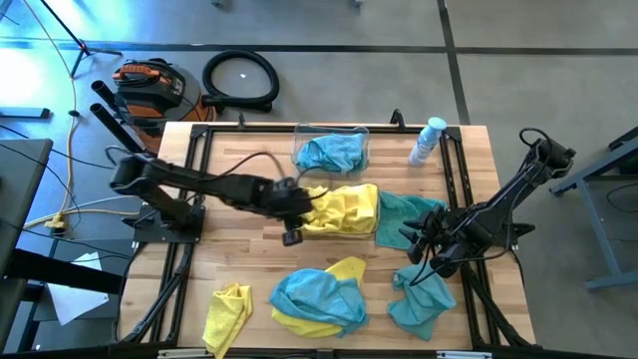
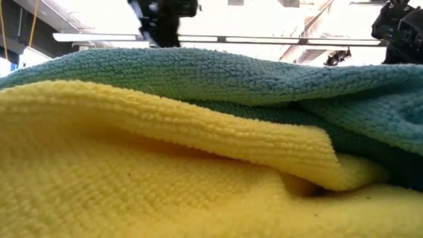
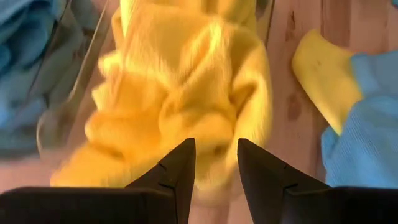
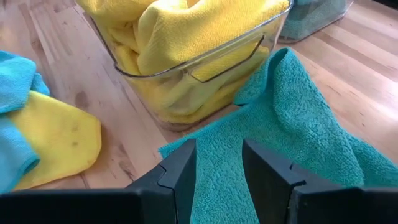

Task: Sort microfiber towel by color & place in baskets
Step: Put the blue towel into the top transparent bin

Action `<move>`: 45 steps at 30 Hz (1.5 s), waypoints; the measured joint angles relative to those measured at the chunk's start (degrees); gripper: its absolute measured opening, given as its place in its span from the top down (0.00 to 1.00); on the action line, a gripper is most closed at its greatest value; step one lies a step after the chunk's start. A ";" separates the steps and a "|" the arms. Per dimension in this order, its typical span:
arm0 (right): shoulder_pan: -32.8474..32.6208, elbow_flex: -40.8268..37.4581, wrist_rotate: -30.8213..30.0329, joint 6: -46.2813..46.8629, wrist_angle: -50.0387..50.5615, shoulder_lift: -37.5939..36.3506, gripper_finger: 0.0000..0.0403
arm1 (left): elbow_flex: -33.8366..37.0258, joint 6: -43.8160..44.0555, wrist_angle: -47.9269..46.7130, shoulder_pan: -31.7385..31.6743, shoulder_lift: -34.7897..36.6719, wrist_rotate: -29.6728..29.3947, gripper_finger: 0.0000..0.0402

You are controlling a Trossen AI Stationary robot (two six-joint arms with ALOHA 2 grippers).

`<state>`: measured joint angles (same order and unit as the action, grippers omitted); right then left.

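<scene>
- Near edge of the counter (image 1: 259, 261): a lone yellow towel (image 1: 227, 312) at the left, a yellow and teal heap (image 1: 317, 297) in the middle, and a teal towel (image 1: 422, 299) to the right.
- The right tool (image 1: 419, 247) hangs above the other teal towel, beside the basket of yellow towels. In the right wrist view its fingers (image 4: 180, 169) stand apart, with teal cloth (image 4: 298, 137) between and beyond them; whether they pinch it I cannot tell.
- Mid counter: a clear basket (image 4: 205, 74) heaped with yellow towels (image 1: 344, 207). That other teal towel (image 1: 404, 214) lies against its right side.
- The left tool (image 1: 297, 204) is at the yellow pile's left end, fingers (image 3: 177, 171) parted, yellow cloth (image 3: 186, 106) just ahead of them, nothing clearly held.
- Far edge: the second basket (image 1: 361, 135) holds teal towels (image 1: 331, 153); a blue-capped bottle (image 1: 427, 140) lies to its right.
</scene>
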<state>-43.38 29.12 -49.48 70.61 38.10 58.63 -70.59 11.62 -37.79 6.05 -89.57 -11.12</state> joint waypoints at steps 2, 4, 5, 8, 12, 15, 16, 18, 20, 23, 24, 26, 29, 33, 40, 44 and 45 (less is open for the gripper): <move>0.00 0.00 0.49 -0.05 -0.27 -0.02 0.69 | 4.79 2.46 2.09 1.00 4.05 -1.14 0.73; 0.00 0.16 2.46 0.22 -0.23 -0.13 0.69 | 9.36 4.86 4.28 2.10 8.24 -2.99 0.73; 0.01 0.45 4.64 0.66 -0.24 -0.11 0.69 | 11.53 6.01 5.33 2.72 10.30 -3.96 0.73; -0.08 2.14 11.46 2.57 -0.51 -0.03 0.69 | 18.22 8.35 9.57 4.56 16.11 -6.70 0.73; -0.73 6.08 17.41 4.50 -0.47 1.79 0.69 | 26.60 10.32 16.62 6.31 22.31 -8.80 0.73; -1.36 10.40 21.25 6.98 1.23 5.48 0.69 | 32.24 11.56 21.10 6.92 25.65 -9.55 0.73; -1.61 12.16 22.86 8.23 2.68 7.17 0.69 | 33.82 11.92 22.66 6.92 26.45 -9.81 0.73; -2.13 16.05 26.70 11.72 7.36 10.97 0.69 | 36.56 12.30 24.68 6.90 28.08 -10.21 0.73; -2.87 20.42 30.59 15.66 13.19 15.11 0.69 | 38.40 12.29 26.44 6.88 28.99 -10.38 0.73; -4.07 27.37 34.34 20.58 21.31 21.14 0.69 | 39.85 12.27 27.27 6.88 30.23 -10.38 0.73; -4.54 29.54 35.37 21.85 23.27 22.92 0.69 | 39.90 12.27 27.02 6.88 30.48 -10.38 0.73; -5.63 33.28 37.20 23.82 25.55 26.05 0.69 | 39.90 11.68 26.83 6.88 30.75 -10.38 0.73; -7.32 36.58 38.04 25.56 26.42 29.84 0.69 | 39.90 10.11 27.18 6.88 30.76 -10.38 0.73; -8.93 36.35 42.69 32.35 25.59 33.31 0.69 | 39.90 9.80 27.20 6.88 30.76 -10.34 0.73; -11.66 33.43 46.30 39.91 18.89 37.30 0.66 | 39.90 10.62 27.20 6.86 30.76 -9.44 0.73; -11.87 29.96 43.68 41.69 12.20 38.03 0.61 | 39.90 10.82 27.35 6.86 30.76 -9.39 0.73; -11.86 28.63 43.35 41.93 10.19 38.23 0.59 | 39.90 10.83 27.45 6.86 30.76 -9.39 0.73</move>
<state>-55.24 57.75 -6.13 112.54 48.29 96.86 -30.70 22.46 -10.34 12.91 -58.81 -20.51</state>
